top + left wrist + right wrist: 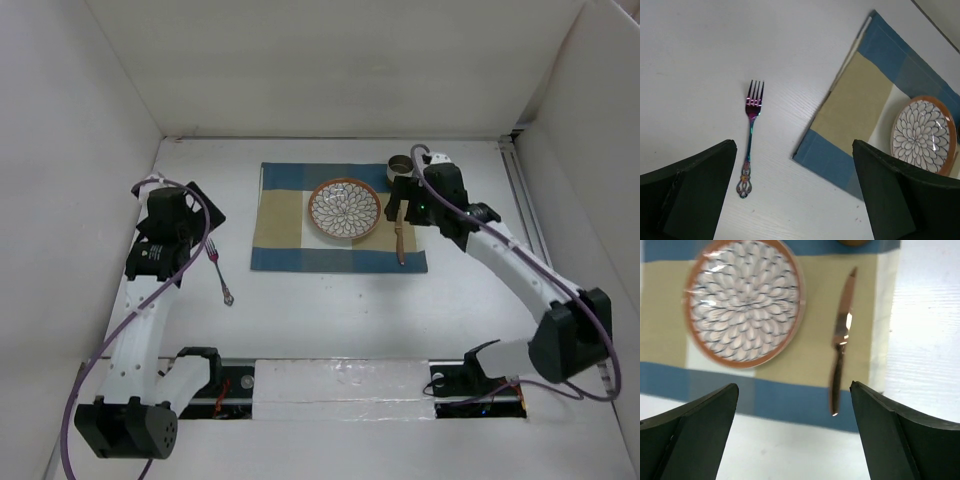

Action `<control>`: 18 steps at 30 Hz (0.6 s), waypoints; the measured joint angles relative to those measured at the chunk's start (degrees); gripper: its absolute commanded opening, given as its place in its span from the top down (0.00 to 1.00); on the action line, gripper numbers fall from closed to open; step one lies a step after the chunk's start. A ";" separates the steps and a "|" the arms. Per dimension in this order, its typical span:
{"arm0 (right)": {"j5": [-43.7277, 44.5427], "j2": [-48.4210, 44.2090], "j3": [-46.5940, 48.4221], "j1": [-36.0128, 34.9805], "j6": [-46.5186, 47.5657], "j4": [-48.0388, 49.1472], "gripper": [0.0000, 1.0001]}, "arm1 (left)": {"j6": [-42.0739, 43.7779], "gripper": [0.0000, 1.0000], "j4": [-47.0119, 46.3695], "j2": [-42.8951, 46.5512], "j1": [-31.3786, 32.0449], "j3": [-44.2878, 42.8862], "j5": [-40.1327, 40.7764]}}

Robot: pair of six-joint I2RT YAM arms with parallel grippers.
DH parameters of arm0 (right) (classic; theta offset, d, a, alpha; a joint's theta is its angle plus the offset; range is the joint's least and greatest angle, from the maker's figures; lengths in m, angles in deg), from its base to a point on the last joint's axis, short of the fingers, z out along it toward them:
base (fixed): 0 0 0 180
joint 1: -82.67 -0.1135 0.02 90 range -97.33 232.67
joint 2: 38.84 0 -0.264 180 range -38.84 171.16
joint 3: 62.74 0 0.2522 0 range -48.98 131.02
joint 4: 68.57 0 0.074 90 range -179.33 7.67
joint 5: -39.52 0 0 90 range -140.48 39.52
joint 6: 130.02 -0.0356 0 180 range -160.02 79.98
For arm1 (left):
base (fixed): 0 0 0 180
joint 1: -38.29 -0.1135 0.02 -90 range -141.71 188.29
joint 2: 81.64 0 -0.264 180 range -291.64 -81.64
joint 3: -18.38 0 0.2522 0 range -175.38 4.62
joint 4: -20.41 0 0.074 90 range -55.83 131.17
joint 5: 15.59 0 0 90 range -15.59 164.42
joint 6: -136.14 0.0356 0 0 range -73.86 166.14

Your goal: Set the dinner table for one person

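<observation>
Bench point(330, 320): large plain white matte rectangle with white panels at left, far and right.

Top view:
- A blue-and-tan checked placemat point(285, 235) lies centre-far on the bench, with a patterned plate point(344, 209) on it.
- A copper knife point(400, 240) lies on the mat just right of the plate.
- A small metal cup point(399, 164) sits at the mat's far right corner; can't tell if it is on or off the mat.
- A fork point(221, 272) lies on bare bench left of the mat, apart from it.
- The left pincer point(203, 208) hovers near the fork's tines.
- The right pincer point(405, 195) is above the knife's far end.

Left wrist view:
- The left pincer point(795, 200) is spread wide, gripping and touching nothing.
- The fork point(750, 135) lies below, nearer the left finger, with bare bench all round it.
- The mat's corner point(812, 155) is clear of the fork.

Right wrist view:
- The right pincer point(795, 440) is also wide open and empty.
- The knife point(841, 340) lies near the mat's right edge, apart from the plate point(743, 302).
- There is bare bench point(925, 340) right of the mat.
</observation>
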 measured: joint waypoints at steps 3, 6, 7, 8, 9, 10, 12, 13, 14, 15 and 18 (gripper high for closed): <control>7.72 -7.78 -0.09 -7.06 -0.79 -1.51 0.00 | -2.05 0.00 0.63 0.59 0.00 0.35 3.26; 11.47 -15.23 -1.68 -10.78 -0.96 -1.14 0.00 | -4.22 0.00 1.68 0.57 -0.35 1.33 4.52; 11.89 -17.35 -2.73 -10.88 -0.83 -0.63 0.00 | -4.90 0.00 2.36 -0.20 -0.83 1.36 4.50; 12.13 -19.65 -4.26 -11.08 -0.55 0.17 0.00 | -5.55 0.00 2.82 -1.18 -1.29 1.36 4.52; 12.13 -21.81 -6.29 -11.23 -0.11 1.57 0.00 | -6.36 0.00 3.15 -2.51 -1.79 1.36 4.50; 11.65 -23.76 -8.22 -11.54 0.42 2.69 0.00 | -7.02 0.00 3.48 -4.04 -2.25 1.40 4.52; 10.12 -26.01 -10.71 -12.24 1.25 3.89 0.00 | -8.15 0.00 2.01 -7.19 -2.78 2.97 4.09; 9.33 -26.29 -11.34 -12.52 1.60 4.46 0.00 | -8.52 0.00 1.31 -8.48 -2.78 4.22 3.69; 8.20 -26.21 -11.63 -12.63 2.14 5.25 0.00 | -8.90 0.00 1.14 -9.81 -2.78 5.38 3.41; 7.48 -25.75 -11.91 -12.76 2.47 5.86 0.00 | -9.25 0.00 0.98 -11.06 -2.73 6.36 3.06; 5.03 -23.74 -11.93 -13.11 3.28 7.67 0.00 | -10.01 0.00 -0.48 -14.43 -2.67 8.66 2.01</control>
